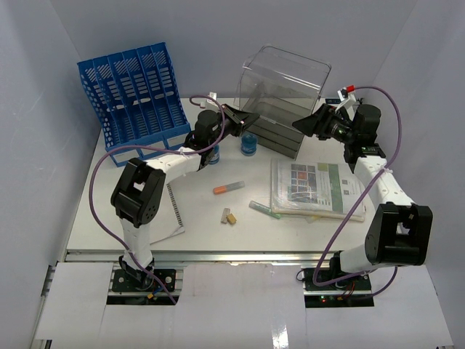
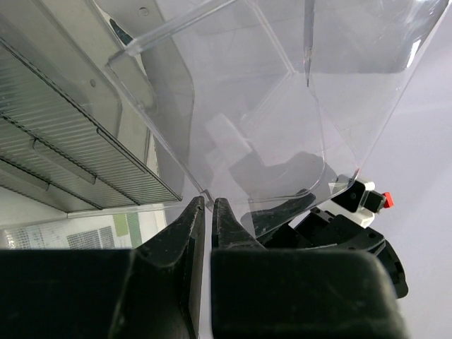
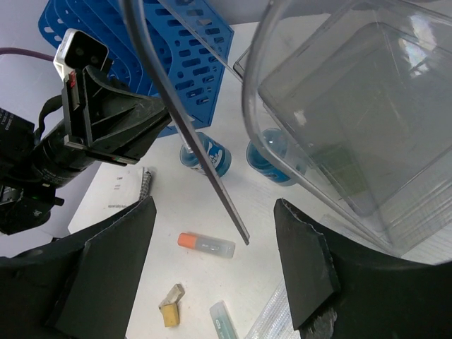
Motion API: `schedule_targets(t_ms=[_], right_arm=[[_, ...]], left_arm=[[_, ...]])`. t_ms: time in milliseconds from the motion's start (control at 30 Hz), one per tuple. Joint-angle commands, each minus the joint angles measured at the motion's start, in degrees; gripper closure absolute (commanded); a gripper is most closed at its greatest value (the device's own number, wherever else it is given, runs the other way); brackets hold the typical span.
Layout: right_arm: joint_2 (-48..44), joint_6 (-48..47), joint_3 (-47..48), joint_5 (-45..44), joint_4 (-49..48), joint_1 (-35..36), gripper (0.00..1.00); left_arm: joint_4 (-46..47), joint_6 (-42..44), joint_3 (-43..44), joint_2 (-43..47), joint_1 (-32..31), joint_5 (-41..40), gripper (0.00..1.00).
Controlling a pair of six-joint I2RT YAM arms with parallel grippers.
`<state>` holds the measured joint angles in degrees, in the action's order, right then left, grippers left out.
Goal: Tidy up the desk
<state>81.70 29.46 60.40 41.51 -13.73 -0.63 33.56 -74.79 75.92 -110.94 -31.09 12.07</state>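
Observation:
The white desk (image 1: 145,211) holds scattered items. A clear plastic drawer box (image 1: 280,134) stands at the back middle, with its clear shell (image 1: 287,76) tilted up above the drawers. My left gripper (image 1: 247,118) is at the shell's left lower corner. In the left wrist view the jaws (image 2: 208,201) are nearly closed, pinching the shell's thin edge (image 2: 282,106). My right gripper (image 1: 306,125) is at the box's right side. In the right wrist view it (image 3: 215,205) is wide open and empty, with the shell (image 3: 353,120) to its upper right.
A blue file rack (image 1: 134,91) stands back left. Two blue containers (image 1: 248,144) sit before the box. An orange-capped marker (image 1: 228,188), a green marker (image 1: 265,210), a tan eraser (image 1: 230,216), booklets (image 1: 316,187) and a spiral notebook (image 1: 173,211) lie on the desk.

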Motion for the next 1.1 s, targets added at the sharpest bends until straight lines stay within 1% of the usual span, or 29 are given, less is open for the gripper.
schedule_targets(t_ms=[0, 133, 200, 267, 300, 367, 467, 500, 567, 600, 700, 767, 833, 900, 1000, 1067], right_arm=[[0.36, -0.28, 3.20, 0.06, -3.91, 0.51, 0.26], [0.87, -0.59, 3.05, 1.21, -6.16, 0.63, 0.28], [1.44, -0.11, 3.05, 3.30, -7.54, 1.68, 0.35], [1.62, 0.68, 2.05, 5.59, -11.30, 2.21, 0.46], [1.46, 1.61, 1.36, 6.03, -13.62, 2.24, 0.51], [0.89, 3.30, 0.18, 7.24, -17.83, 2.32, 0.57], [0.12, 3.50, -0.20, 7.36, -19.84, 2.39, 0.64], [-0.06, 3.50, -0.19, 7.45, -19.85, 2.39, 0.64], [-0.56, 3.57, 0.17, 7.67, -19.85, 2.32, 0.68], [-0.77, 3.69, 0.45, 7.71, -19.90, 2.35, 0.70], [-1.55, 4.31, 1.04, 7.71, -20.03, 2.39, 0.74], [-1.83, 4.84, 1.34, 7.70, -20.12, 2.38, 0.77], [-2.20, 5.39, 1.91, 7.58, -20.20, 2.30, 0.79], [-2.51, 5.90, 2.35, 7.44, -20.39, 2.21, 0.82], [-2.85, 8.24, 2.99, 7.03, -21.84, 1.90, 0.86], [-3.04, 9.74, 3.53, 6.80, -22.84, 1.60, 0.88]], left_arm=[[2.51, 0.52, 3.33, 6.09, -0.02, 1.26, 0.99], [2.20, 0.42, 3.96, 5.82, -0.02, 1.55, 0.99], [2.04, 0.26, 3.89, 5.74, -0.02, 1.55, 0.97], [1.36, 0.08, 3.80, 5.83, -0.02, 1.05, 0.90], [1.05, 0.08, 3.71, 5.92, -0.02, 0.80, 0.85], [0.51, 0.08, 3.47, 6.20, -0.02, 0.34, 0.73], [-1.29, 0.35, 3.71, 6.44, 0.07, 0.24, 0.52], [-1.34, 0.48, 3.79, 6.45, 0.25, 0.43, 0.44], [-3.26, 2.62, 3.72, 7.10, 0.53, 1.57, 0.10], [-3.97, 3.73, 3.55, 7.49, 0.64, 2.69, 0.03], [-4.07, 7.05, -1.82, 10.32, 1.23, 4.28, 0.02], [-3.52, 11.31, -5.88, 14.12, 1.76, 4.40, 0.02], [-4.94, 16.73, -11.06, 17.55, 2.09, 3.75, 0.02], [-6.42, 23.87, -15.82, 21.05, 2.18, 3.39, 0.02], [-9.44, 33.59, -19.41, 24.42, 2.26, 2.87, 0.02], [-11.47, 40.25, -20.74, 25.12, 2.23, 3.23, 0.02]])
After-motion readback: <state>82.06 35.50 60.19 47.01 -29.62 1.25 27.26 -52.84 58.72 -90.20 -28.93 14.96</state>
